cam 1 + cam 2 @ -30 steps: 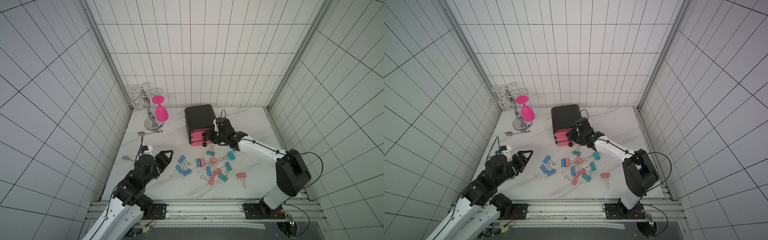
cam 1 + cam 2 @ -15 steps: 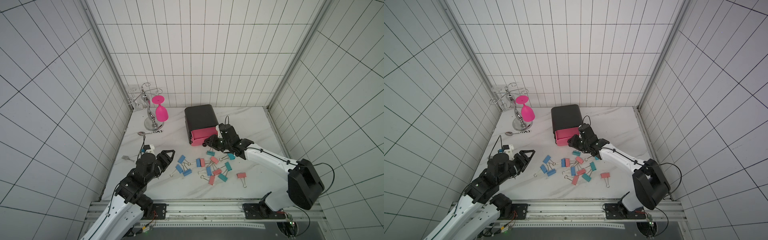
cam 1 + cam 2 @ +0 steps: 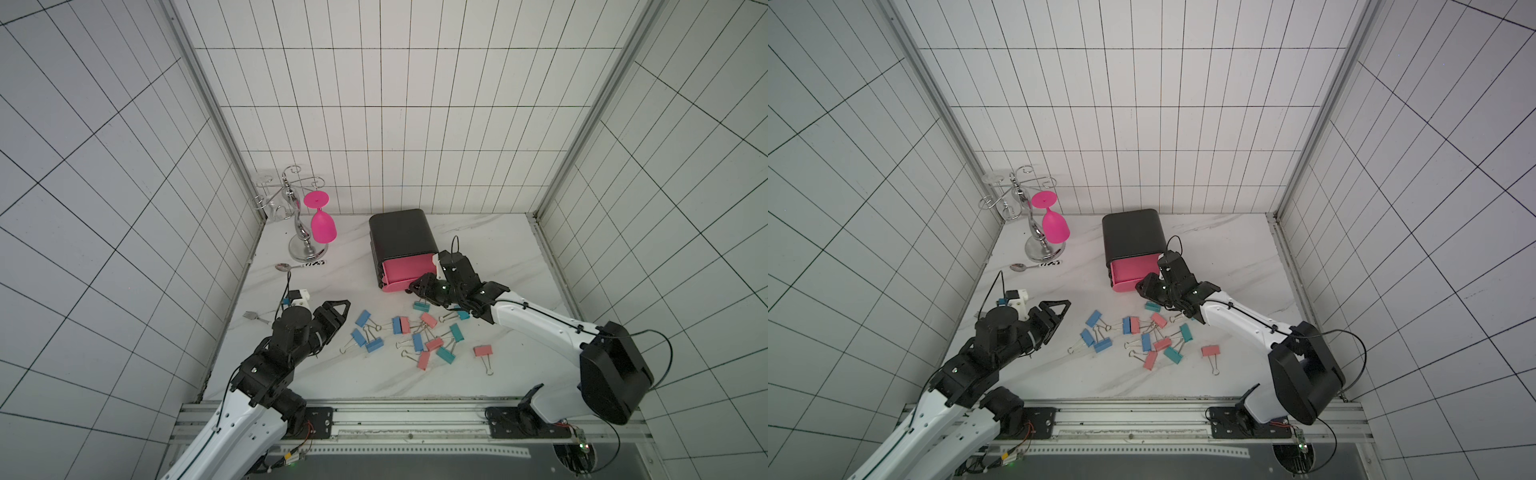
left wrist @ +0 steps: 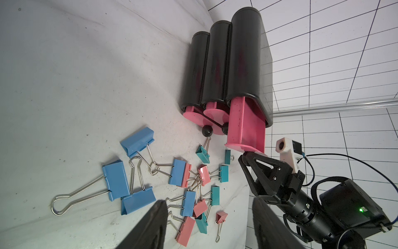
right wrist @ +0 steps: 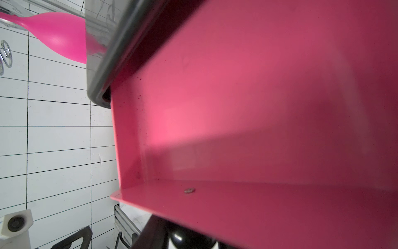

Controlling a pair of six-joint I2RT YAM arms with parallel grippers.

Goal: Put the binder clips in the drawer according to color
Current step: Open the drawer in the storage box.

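We note: left gripper [image 3: 340, 313] fingers apart, empty — right gripper [image 3: 415, 286] at open top drawer [image 3: 405, 269] front, can't tell grip; binder clips [image 3: 415, 338] scattered nearby.

Both top views look steeply down over the whole white marbled table [image 3: 498, 249]. Left wrist: low, facing the black three-drawer chest [image 4: 243, 64]. Right wrist: close against its open pink drawer [image 5: 237, 97].

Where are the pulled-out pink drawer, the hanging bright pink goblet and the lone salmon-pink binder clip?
Pulled-out pink drawer [image 3: 405, 270]: in a top view, its open inside.
Hanging bright pink goblet [image 3: 323, 229]: in a top view, its bowl.
Lone salmon-pink binder clip [image 3: 482, 351]: in a top view, its body.
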